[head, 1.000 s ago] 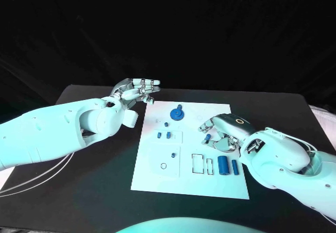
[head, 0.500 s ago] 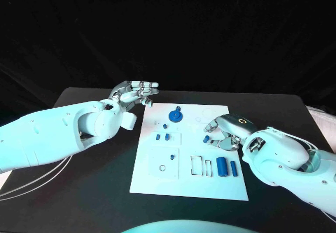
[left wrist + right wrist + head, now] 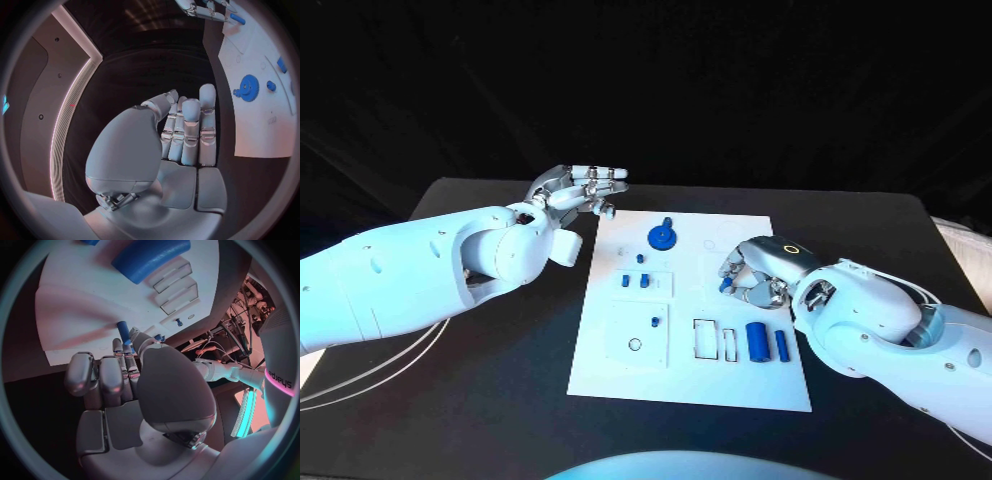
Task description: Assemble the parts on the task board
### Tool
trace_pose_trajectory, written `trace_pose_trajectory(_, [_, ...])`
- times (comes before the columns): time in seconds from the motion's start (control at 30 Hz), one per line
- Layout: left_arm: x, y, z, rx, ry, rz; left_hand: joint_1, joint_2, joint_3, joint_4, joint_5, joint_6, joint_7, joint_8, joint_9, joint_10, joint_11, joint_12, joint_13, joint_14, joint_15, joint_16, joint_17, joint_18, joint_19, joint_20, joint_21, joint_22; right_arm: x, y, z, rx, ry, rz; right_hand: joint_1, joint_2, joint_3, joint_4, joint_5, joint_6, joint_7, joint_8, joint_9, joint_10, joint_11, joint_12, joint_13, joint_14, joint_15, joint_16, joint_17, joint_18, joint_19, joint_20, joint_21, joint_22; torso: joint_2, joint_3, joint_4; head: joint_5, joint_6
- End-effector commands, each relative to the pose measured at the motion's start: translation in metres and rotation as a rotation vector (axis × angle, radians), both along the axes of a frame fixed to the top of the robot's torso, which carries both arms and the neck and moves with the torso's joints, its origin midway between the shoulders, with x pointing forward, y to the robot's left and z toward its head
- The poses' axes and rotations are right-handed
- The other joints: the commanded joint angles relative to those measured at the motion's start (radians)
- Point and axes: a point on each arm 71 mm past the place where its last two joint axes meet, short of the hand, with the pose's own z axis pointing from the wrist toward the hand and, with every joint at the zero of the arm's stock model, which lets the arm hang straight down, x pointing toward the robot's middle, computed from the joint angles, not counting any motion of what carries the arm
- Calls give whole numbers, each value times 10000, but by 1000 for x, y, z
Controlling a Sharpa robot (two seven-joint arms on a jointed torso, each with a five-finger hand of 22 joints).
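Observation:
The white task board (image 3: 610, 340) lies in the middle of the table. My right hand (image 3: 759, 268) hovers over the board's right side and pinches a small blue peg (image 3: 728, 285) between thumb and fingers; the right wrist view shows the peg (image 3: 123, 331) at the fingertips above the board (image 3: 81, 300). My left hand (image 3: 583, 188) hangs off the board's far left corner, fingers curled in with nothing in them (image 3: 187, 135). A blue gear (image 3: 662, 237) sits at the board's far end. Two blue cylinders (image 3: 759, 342) lie near the right edge.
Two small blue pegs (image 3: 636, 281) stand left of centre on the board, with another peg (image 3: 655, 322) and a ring (image 3: 635, 345) nearer me. Rectangular slots (image 3: 715, 338) lie beside the cylinders. Black table (image 3: 473, 400) surrounds the board.
My right hand has come down slightly over the board, still holding the peg. The left hand has barely shifted.

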Motion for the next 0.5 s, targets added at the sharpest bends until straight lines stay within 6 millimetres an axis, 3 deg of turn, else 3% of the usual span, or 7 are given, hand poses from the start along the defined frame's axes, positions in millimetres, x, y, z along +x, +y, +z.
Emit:
trace_pose_trajectory(0.03, [0,-3,0,-120,1,-199,-34,99,-69,-16,-4,-23,29,47,-12,-36,-1,50,14,-51,16,-60,-10,178,-98,-1,-63,-9,0,1,-5,-313,348,123,39,90,105,-5,40,155,-17,86,23,186,-54,66,6,290,-92,91,42,-77,118,-11,103,99,-8,-4,10,-2,-34])
trace_pose_trajectory(0.37, [0,-3,-1,-114,23,-206,-34,99,-69,-16,-4,-23,29,47,-12,-36,-1,50,14,-51,16,-60,-10,178,-98,-1,-63,-9,-1,5,-5,-193,303,212,119,141,302,-47,45,362,-37,148,51,451,-110,64,0,302,-144,165,105,-110,210,-68,209,256,-5,5,9,15,-64])
trace_pose_trajectory(0.5, [0,-2,-1,-112,25,-203,-34,99,-69,-16,-4,-23,29,47,-12,-36,-1,50,14,-51,16,-60,-10,178,-98,-1,-63,-9,0,6,-5,-107,97,120,299,333,583,-157,-178,509,-54,200,83,624,-154,33,6,326,-183,268,218,-144,309,-105,319,427,-11,6,5,11,-82])
